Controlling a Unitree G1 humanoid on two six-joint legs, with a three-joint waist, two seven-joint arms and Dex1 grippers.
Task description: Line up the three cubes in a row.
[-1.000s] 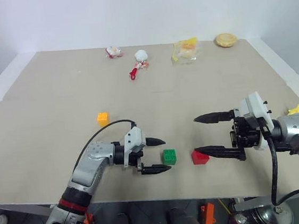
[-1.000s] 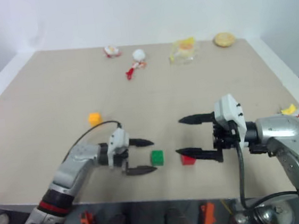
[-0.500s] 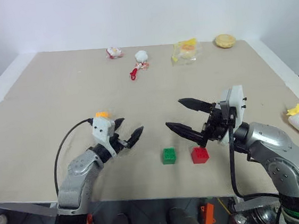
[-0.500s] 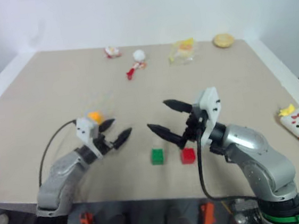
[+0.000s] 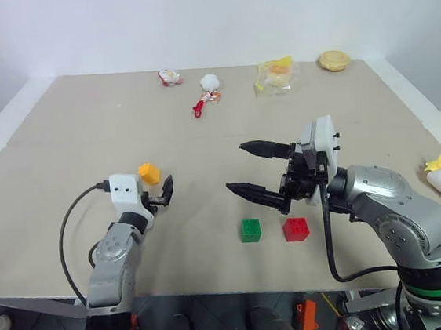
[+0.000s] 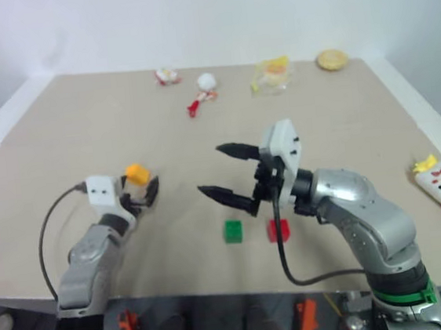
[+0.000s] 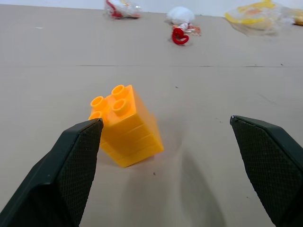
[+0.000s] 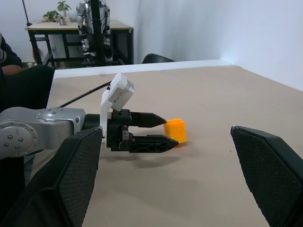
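Left wrist view: yellow cube (image 7: 124, 125) sat tilted between wide-open fingers of left gripper (image 7: 165, 142). Better squared first, then squeezed gently.

A green cube (image 5: 249, 230) and a red cube (image 5: 295, 229) are seen side by side, studs up, near the desk's front edge; the yellow-orange cube (image 7: 125, 126) is tilted, well apart.
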